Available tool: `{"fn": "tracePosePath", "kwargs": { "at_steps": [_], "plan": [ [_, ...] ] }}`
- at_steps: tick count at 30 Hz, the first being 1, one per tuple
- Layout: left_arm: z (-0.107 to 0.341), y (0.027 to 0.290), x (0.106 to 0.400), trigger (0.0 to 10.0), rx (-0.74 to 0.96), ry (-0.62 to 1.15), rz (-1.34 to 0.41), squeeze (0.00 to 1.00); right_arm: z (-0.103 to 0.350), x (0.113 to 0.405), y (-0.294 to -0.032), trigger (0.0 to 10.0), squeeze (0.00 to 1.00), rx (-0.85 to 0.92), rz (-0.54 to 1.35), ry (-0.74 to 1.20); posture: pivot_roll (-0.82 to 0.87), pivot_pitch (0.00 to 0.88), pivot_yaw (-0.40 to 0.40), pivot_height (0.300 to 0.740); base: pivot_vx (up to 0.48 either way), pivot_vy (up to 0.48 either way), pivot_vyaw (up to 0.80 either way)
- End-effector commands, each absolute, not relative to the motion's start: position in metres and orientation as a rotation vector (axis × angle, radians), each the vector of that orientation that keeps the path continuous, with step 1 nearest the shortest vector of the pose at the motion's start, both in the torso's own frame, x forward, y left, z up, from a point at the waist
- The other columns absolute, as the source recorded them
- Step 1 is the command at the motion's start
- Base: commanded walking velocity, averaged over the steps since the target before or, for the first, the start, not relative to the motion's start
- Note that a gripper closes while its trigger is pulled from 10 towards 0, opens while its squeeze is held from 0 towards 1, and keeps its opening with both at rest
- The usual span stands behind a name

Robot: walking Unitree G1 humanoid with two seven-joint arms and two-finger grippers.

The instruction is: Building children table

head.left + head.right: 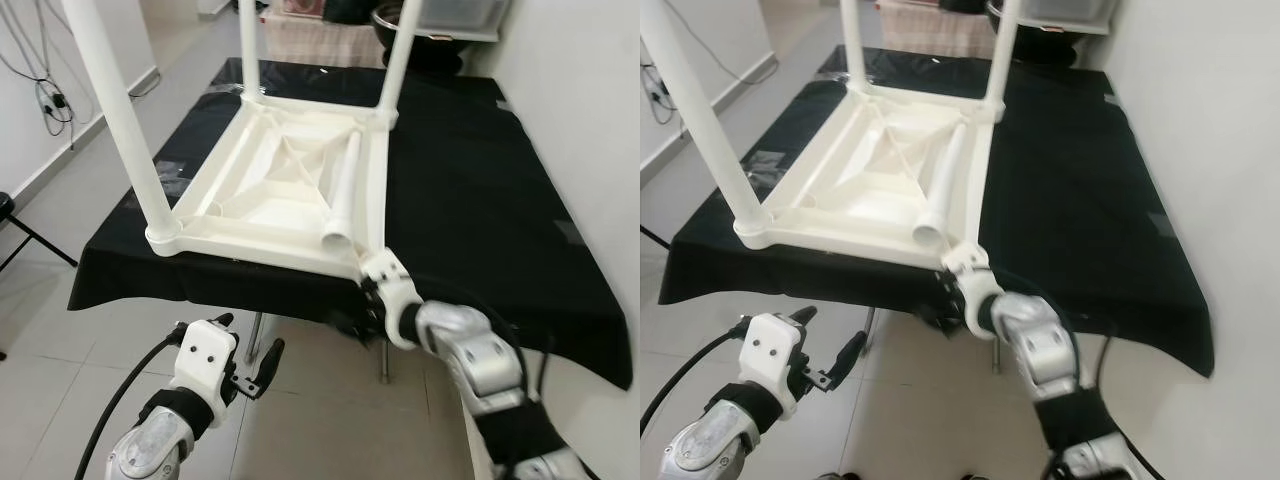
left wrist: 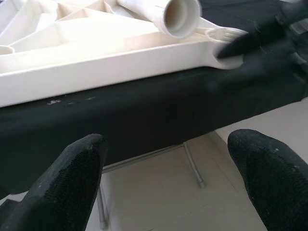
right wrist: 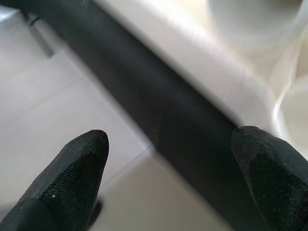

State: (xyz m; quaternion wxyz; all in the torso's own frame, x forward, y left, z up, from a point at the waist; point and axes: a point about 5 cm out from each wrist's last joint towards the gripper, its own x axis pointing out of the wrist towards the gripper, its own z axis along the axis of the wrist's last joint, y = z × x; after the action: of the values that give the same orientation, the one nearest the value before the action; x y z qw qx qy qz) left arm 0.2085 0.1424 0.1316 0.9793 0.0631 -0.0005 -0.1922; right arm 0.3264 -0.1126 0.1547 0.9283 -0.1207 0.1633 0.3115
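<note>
Right gripper (image 3: 168, 178) apart at black-draped table (image 1: 470, 180), upturned white tabletop (image 1: 290, 180), tiled floor (image 1: 60, 350).

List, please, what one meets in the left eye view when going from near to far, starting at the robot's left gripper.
Left gripper → near edge of the black cloth → open end of the loose leg → overturned white tabletop → far upright leg.
</note>
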Motion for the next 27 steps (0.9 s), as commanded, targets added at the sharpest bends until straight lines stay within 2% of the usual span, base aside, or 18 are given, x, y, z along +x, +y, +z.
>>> {"fn": "tracePosePath", "kwargs": {
  "at_steps": [1,6,14,16,20,21,22,27],
  "plan": [
    [0.130,0.143,0.206,10.0,0.135,0.014,-0.385,0.00,0.164,0.330,-0.116,10.0,0.00,-0.240,0.599,0.282,0.04,0.160,-0.043,0.740,0.000,0.000,0.00],
    [0.130,0.142,0.206,10.0,0.137,0.010,-0.382,0.00,0.171,0.336,-0.101,10.0,0.00,-0.205,0.601,0.245,0.04,0.164,-0.046,0.740,0.000,0.000,0.00],
    [0.133,0.144,0.210,10.0,0.144,0.000,-0.376,0.00,0.180,0.328,-0.096,10.0,0.00,-0.098,0.685,0.174,0.03,0.163,-0.046,0.740,0.000,0.000,0.00],
    [0.135,0.144,0.215,10.0,0.149,-0.014,-0.372,0.00,0.189,0.324,-0.107,10.0,0.00,-0.072,0.681,0.117,0.02,0.159,-0.041,0.740,0.000,0.000,0.00],
    [0.136,0.144,0.216,10.0,0.150,-0.018,-0.372,0.00,0.191,0.324,-0.110,10.0,0.00,-0.064,0.670,0.105,0.02,0.159,-0.041,0.740,0.000,0.000,0.00],
    [0.138,0.143,0.220,10.0,0.151,-0.030,-0.376,0.00,0.193,0.327,-0.129,10.0,0.00,-0.086,0.579,0.088,0.01,0.154,-0.035,0.740,0.000,0.000,0.00],
    [0.139,0.142,0.222,10.0,0.151,-0.035,-0.378,0.00,0.193,0.328,-0.137,10.0,0.00,-0.102,0.540,0.085,0.01,0.152,-0.035,0.740,0.000,0.000,0.00],
    [0.140,0.141,0.225,10.0,0.152,-0.044,-0.381,0.00,0.195,0.329,-0.148,10.0,0.00,-0.169,0.476,0.070,0.01,0.149,-0.033,0.740,0.000,0.000,0.00]
  ]
}}
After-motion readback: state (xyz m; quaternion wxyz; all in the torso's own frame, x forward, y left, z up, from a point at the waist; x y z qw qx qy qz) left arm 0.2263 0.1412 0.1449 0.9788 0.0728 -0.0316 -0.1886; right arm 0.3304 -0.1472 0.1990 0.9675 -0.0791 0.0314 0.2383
